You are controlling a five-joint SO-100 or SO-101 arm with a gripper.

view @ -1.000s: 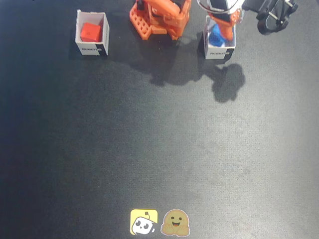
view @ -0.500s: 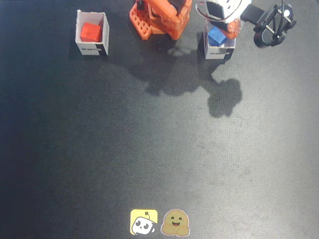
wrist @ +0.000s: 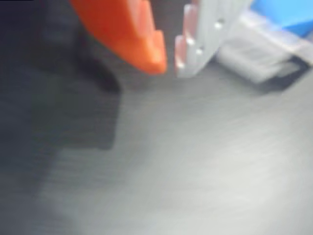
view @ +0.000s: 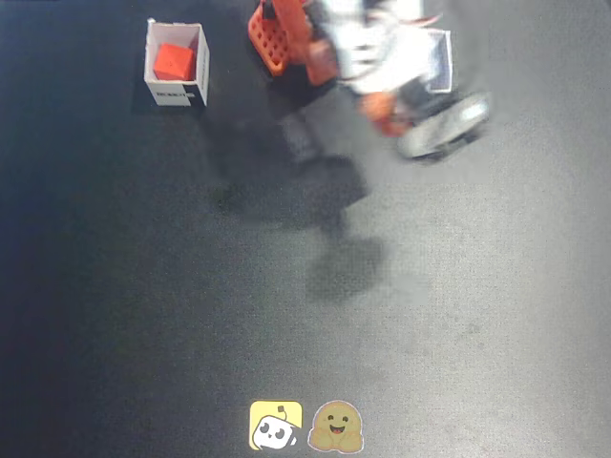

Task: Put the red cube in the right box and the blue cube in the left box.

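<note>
In the wrist view the pincer (wrist: 168,63) holds nothing, its tips nearly together over the dark desk (wrist: 195,171). The blue cube (wrist: 286,12) sits in a white box (wrist: 259,54) just right of it. The red cube (view: 174,61) lies in another box (view: 176,91), well apart to the left in the fixed view.

The arm (view: 382,67) is motion-blurred at the far side; the empty gripper (wrist: 168,61) shows its tips nearly touching.
</note>
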